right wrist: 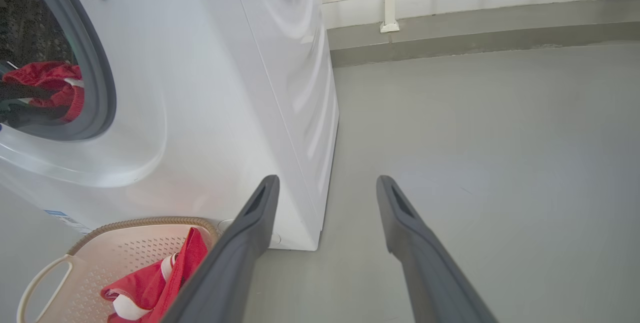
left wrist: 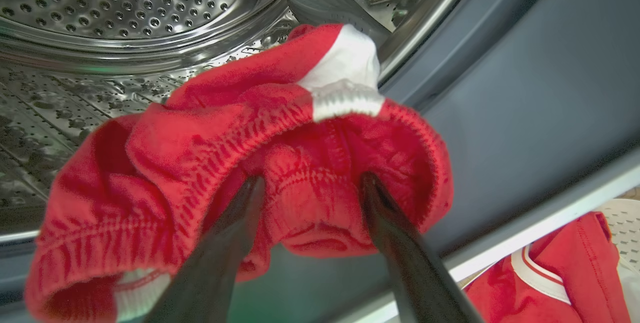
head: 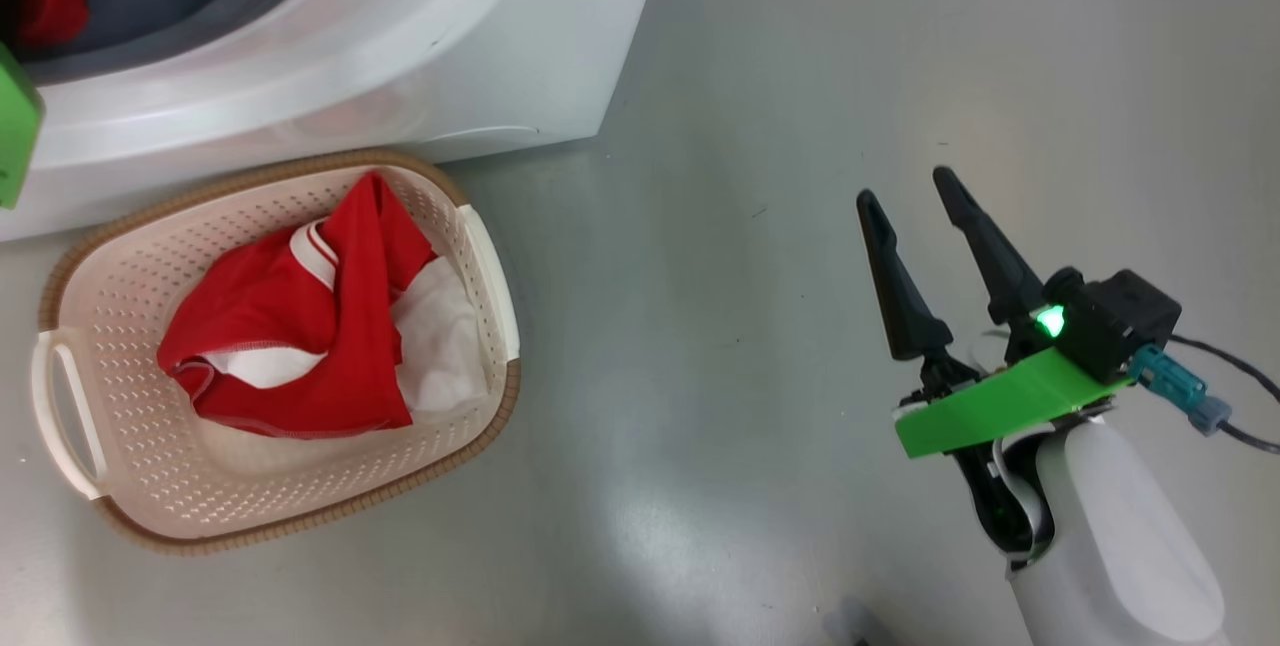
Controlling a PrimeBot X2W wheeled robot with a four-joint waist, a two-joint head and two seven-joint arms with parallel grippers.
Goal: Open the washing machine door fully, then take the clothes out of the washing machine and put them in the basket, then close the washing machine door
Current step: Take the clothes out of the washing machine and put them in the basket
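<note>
The left gripper (left wrist: pixel 312 179) is spread open, its tips pushed into a red garment (left wrist: pixel 200 153) at the washing machine (head: pixel 400 56) mouth. More red and white clothes (head: pixel 300 316) lie in the basket (head: pixel 250 486) just near the machine. The right gripper (head: pixel 903 186) hangs open, empty, far right over the floor (head: pixel 750 376).

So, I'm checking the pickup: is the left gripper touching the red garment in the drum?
Touching. In the left wrist view the left gripper has both fingertips buried in the red garment, cloth bunched between them.
</note>
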